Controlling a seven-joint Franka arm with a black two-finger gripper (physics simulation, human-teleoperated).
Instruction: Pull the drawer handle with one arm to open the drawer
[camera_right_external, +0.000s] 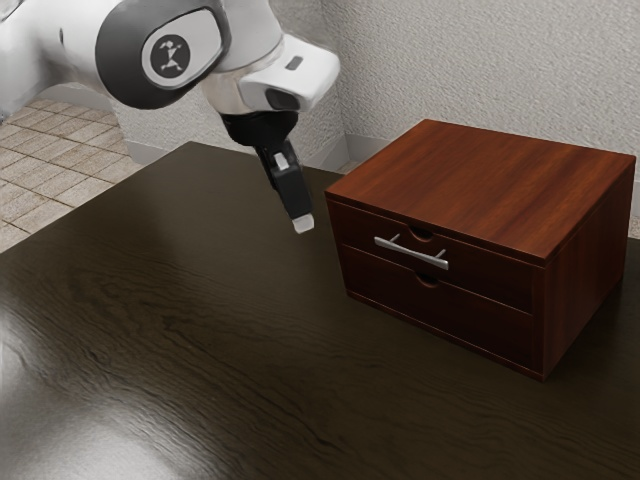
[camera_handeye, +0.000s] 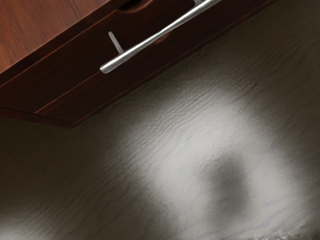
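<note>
You have the whole task ahead of you: the drawer (camera_right_external: 470, 268) sits flush in the wooden cabinet (camera_right_external: 480, 175), at the exterior view's right on the dark surface (camera_right_external: 200, 350), and its silver handle (camera_right_external: 411, 252) is untouched. Your claw (camera_right_external: 301, 222) hangs in the air near the cabinet's front corner, apart from the handle. Seen edge-on, you cannot tell whether it is spread or pressed together. Reaching, gripping and pulling are all left. No writing can be read; there is just a small emblem (camera_right_external: 170, 55) on the arm's round joint cap.
</note>
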